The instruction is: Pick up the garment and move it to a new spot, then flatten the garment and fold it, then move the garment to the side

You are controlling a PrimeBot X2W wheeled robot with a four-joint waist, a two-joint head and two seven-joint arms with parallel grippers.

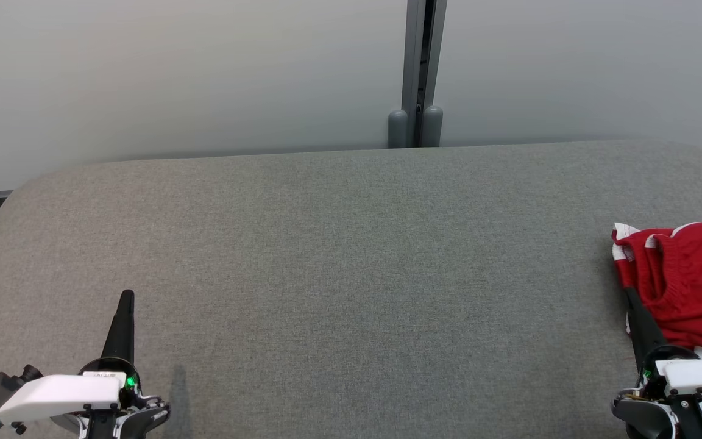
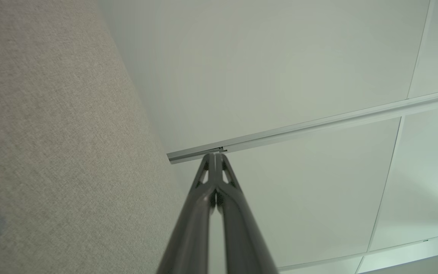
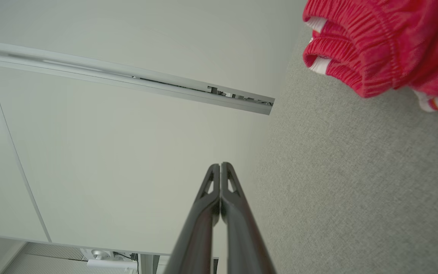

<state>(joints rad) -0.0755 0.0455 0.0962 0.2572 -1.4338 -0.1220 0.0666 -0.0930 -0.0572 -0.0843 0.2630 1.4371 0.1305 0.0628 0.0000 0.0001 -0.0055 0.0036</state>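
Nearest, the left gripper [image 1: 126,297] and right gripper [image 3: 220,166] sit pinched shut and empty, seemingly parked at the table's [image 1: 351,244] near edge. The red garment [image 1: 686,286] lies folded at the right edge, just beside the right gripper, likely already moved aside.

A grey fabric-covered worktop [image 1: 339,256] with rounded far corners meets pale wall panels [image 1: 174,73]. A grey vertical rail [image 1: 422,55] divides them, with two rounded stubs [image 1: 397,127] at its foot.
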